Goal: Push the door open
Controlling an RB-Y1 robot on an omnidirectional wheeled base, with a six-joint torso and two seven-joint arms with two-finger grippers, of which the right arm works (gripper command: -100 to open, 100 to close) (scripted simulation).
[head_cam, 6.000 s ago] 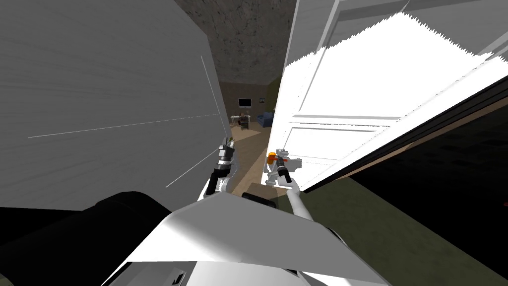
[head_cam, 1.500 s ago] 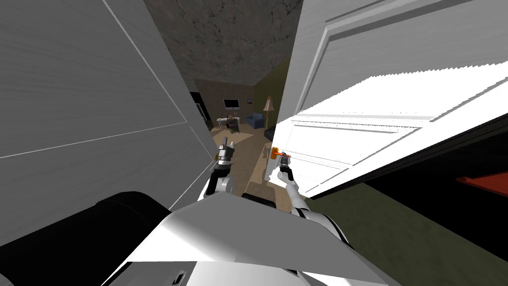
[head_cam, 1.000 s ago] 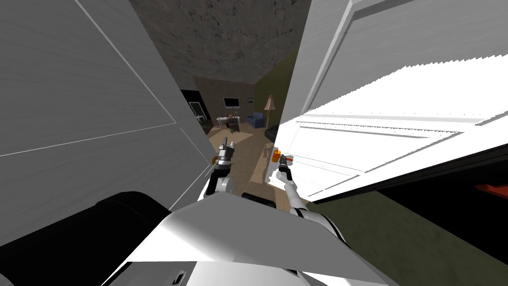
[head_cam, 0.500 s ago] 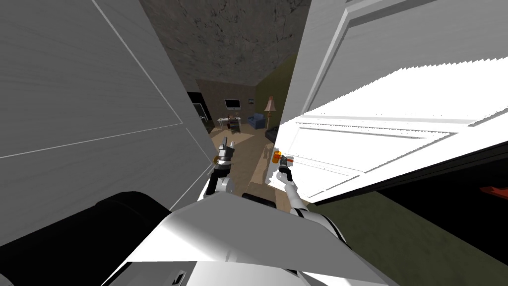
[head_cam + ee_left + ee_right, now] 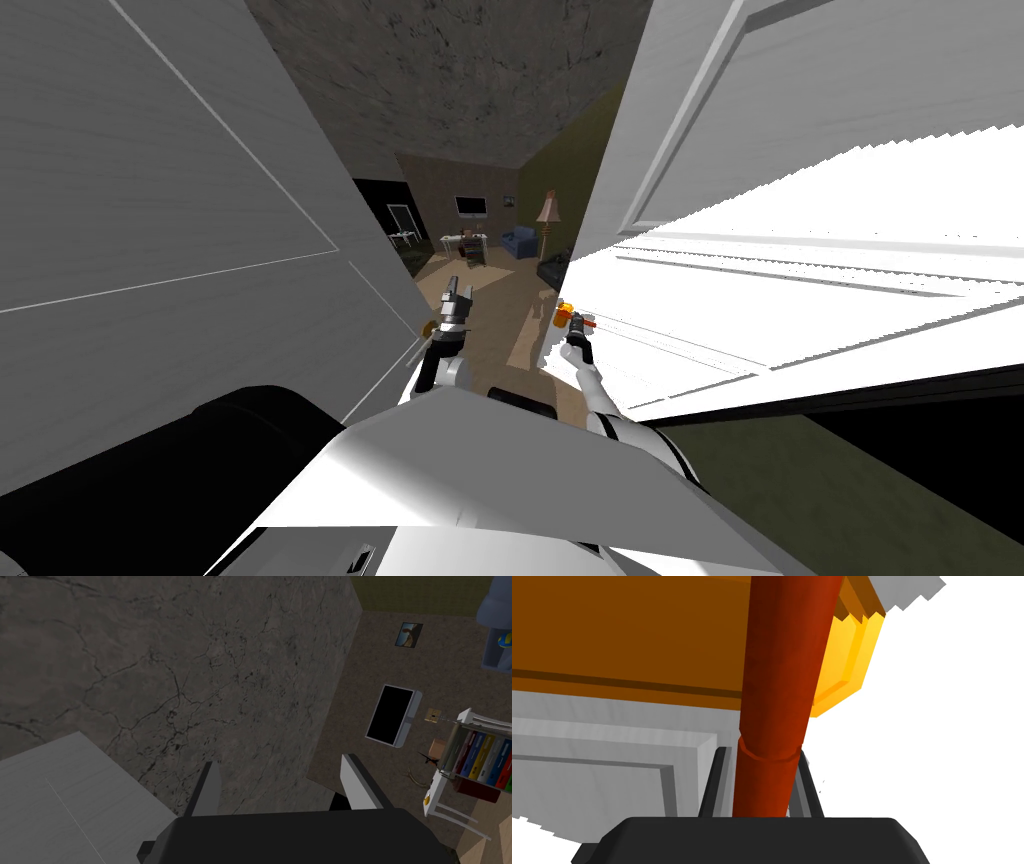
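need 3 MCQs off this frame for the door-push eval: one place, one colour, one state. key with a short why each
1. Where are the left jaws?
A) on the door handle
B) in the open gap between the grey door and the white door
C) down on the floor

2. What colour is the handle lever?
A) blue
B) red-brown
C) green

3. How do the right jaws stand?
A) wide open, clear of the lever
B) shut on a lamp
C) shut on the lever

Key:
1 B: the head view shows them held up in the gap, ahead of the chest.
2 B: the right wrist view shows the lever close up.
3 C: both fingers press the lever's sides.
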